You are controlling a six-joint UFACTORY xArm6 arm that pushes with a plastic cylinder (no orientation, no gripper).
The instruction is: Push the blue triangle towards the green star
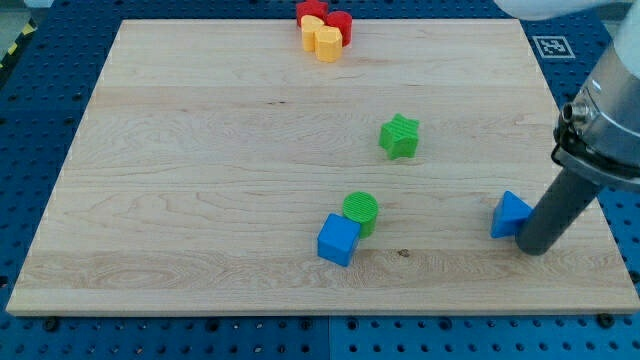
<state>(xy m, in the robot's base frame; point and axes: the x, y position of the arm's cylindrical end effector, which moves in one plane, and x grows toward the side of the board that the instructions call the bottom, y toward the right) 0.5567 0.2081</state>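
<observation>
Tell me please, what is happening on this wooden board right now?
A robot arm slides my tip against the blue triangle, touching its right side near the view's right edge. The green star sits apart, up and to the view's left. A green cylinder and blue cube touch lower down; red and yellow blocks cluster at the top.

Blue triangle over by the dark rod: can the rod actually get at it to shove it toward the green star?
Probably yes. My tip sits right against the blue triangle, on the view's right side of it, and the green star lies up and to the view's left with bare board between them.
</observation>
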